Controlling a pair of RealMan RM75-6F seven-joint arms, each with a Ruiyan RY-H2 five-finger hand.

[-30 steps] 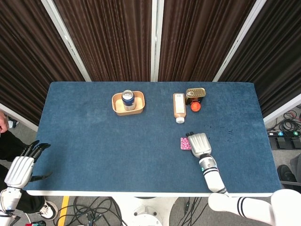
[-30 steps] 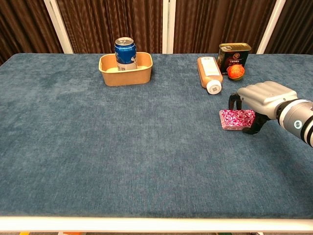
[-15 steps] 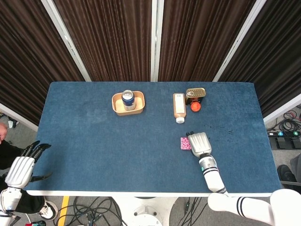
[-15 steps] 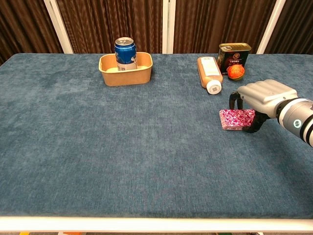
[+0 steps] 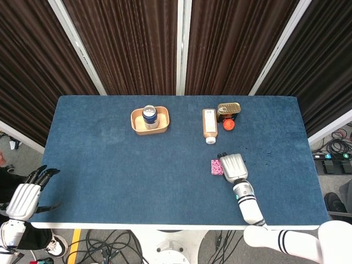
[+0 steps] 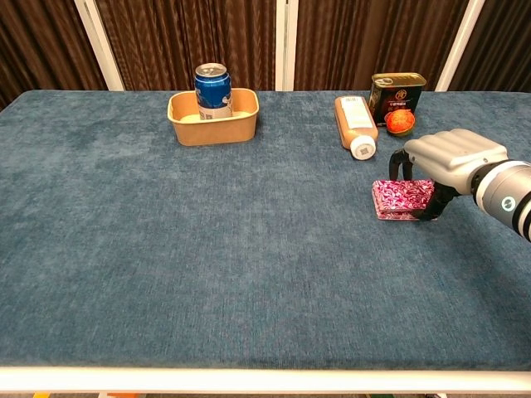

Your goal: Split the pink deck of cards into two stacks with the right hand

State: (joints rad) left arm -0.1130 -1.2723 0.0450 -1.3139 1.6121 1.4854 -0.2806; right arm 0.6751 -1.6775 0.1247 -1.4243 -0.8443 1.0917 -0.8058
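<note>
The pink patterned deck of cards [image 5: 216, 167] [image 6: 401, 197] lies on the blue table, right of centre and toward the front. My right hand [image 5: 233, 166] [image 6: 455, 153] arches over its right end. The fingers curl down behind the deck and the thumb presses its front edge, so the hand pinches the cards. In the chest view the upper part of the deck sits slightly raised over a thin lower layer. My left hand [image 5: 25, 198] hangs off the table's front left corner with fingers spread, holding nothing; the chest view does not show it.
A tan bowl [image 5: 137, 125] [image 6: 213, 128] holding a blue can [image 6: 212, 87] stands at the back centre-left. A brown bottle [image 5: 209, 124] [image 6: 355, 123] lies behind the deck, beside a tin [image 5: 228, 110] [image 6: 397, 93] and a small orange ball [image 5: 229, 125] [image 6: 401, 121].
My right hand has closed in on the deck and risen a little. The deck's upper part now sits higher than before. The left hand has hardly moved.
</note>
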